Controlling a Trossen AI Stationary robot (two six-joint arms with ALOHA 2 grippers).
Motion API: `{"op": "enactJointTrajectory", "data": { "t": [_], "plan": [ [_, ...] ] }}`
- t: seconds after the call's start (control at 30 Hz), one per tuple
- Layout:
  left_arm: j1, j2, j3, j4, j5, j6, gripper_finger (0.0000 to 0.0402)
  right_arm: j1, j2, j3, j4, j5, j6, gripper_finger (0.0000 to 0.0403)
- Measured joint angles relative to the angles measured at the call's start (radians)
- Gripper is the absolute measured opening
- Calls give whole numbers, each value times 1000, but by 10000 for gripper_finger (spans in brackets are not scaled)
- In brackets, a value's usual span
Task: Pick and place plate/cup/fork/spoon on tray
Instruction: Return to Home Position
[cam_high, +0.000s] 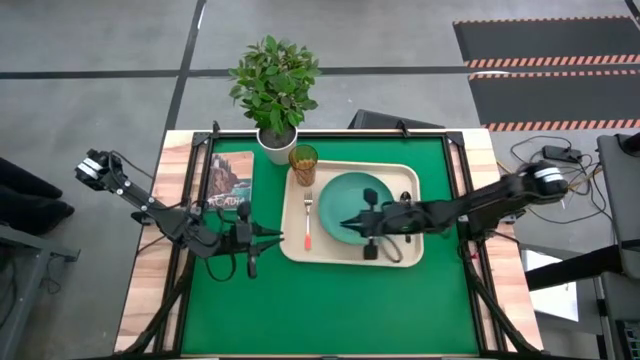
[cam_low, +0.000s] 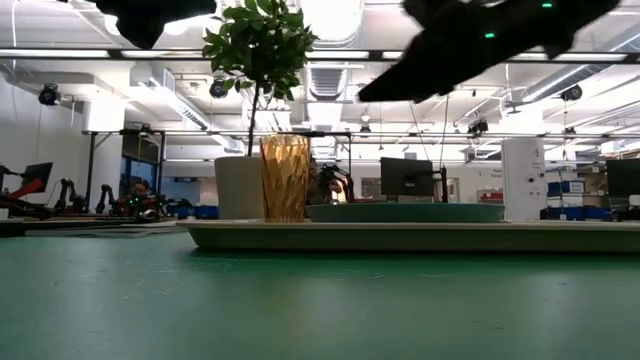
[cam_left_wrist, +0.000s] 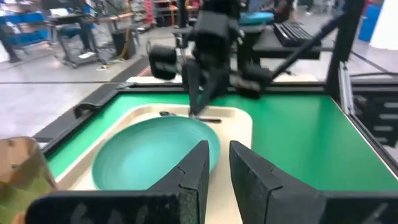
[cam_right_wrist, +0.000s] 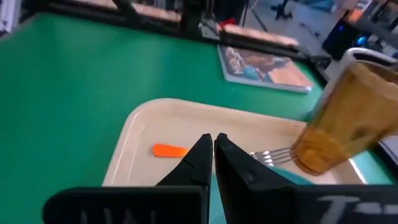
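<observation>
From above I am seeing the tray (cam_high: 300, 252) lying on the green mat (cam_high: 330, 310); the plate (cam_high: 350, 190) is sitting in its middle, the cup (cam_high: 303, 158) is standing upright at one corner, and the fork (cam_high: 308, 222) is lying along the left side between plate and rim, tines pointing toward the cup, orange handle away from it.

The right gripper (cam_high: 343, 222) is reaching in over the plate, pointing at the fork; the left gripper (cam_high: 276, 238) is sitting just off the tray's left rim, beside the fork's handle, so the two are facing each other across the fork.

The overhead picture is not telling me height; the low view is, showing both arms as dark shapes hanging well above the cup and the tray, touching nothing.

Nor is the overhead view resolving the fingers; the wrist views are. In the right wrist view the fingers are pressed almost tip to tip with nothing between them; their tips are hiding the fork's middle, leaving only the orange end and the tines by the cup showing. In the left wrist view the fingers are standing parted by a narrow gap, empty, with the plate and the right arm beyond them.

A potted plant (cam_high: 275, 85) is standing just past the cup, off the tray; a book (cam_high: 228, 180) is lying on the mat left of the tray.
</observation>
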Motion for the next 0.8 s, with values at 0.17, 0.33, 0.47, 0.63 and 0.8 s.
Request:
{"op": "enactJointTrajectory", "data": {
  "t": [0.17, 0.33, 0.47, 0.63, 0.8],
  "plan": [
    [0, -2, -16, -33, 40, -25, 46, 0, -184, -155, 41, 0, 1, 8],
    [0, -38, -80, 2, 45, -27, 44, 0, -379, -277, 43, 0, 1, 8],
    [4, -89, -163, 94, 78, -26, 44, 0, -535, -362, 43, 0, 10, 8],
    [43, -168, -295, 284, 216, 22, 44, 0, -717, -455, 42, 0, 8, 8],
    [139, -268, -396, 383, 281, 26, 35, 0, -873, -518, 37, 0, -18, 8]
  ]
}}
